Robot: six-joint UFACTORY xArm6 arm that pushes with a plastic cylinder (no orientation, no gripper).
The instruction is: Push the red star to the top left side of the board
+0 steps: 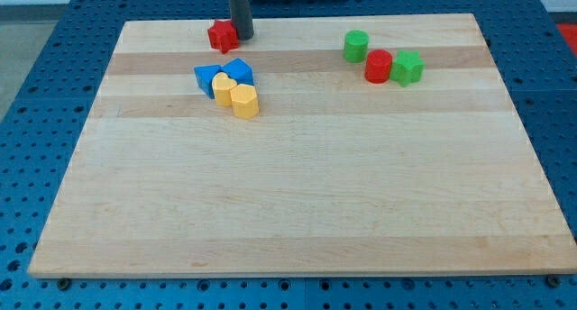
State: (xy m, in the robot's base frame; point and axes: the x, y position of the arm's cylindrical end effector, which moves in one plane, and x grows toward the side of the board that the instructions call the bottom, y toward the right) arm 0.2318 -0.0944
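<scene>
I have no pincer, only my tip, touching the right side of the red star. The star sits near the board's top edge, so a push left remains.

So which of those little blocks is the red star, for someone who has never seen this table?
Look along the top edge of the pale wooden board, left of centre, where the dark rod comes down. My tip touches the right side of the small red star block. The other red block is round and sits between two green ones at the right.
</scene>
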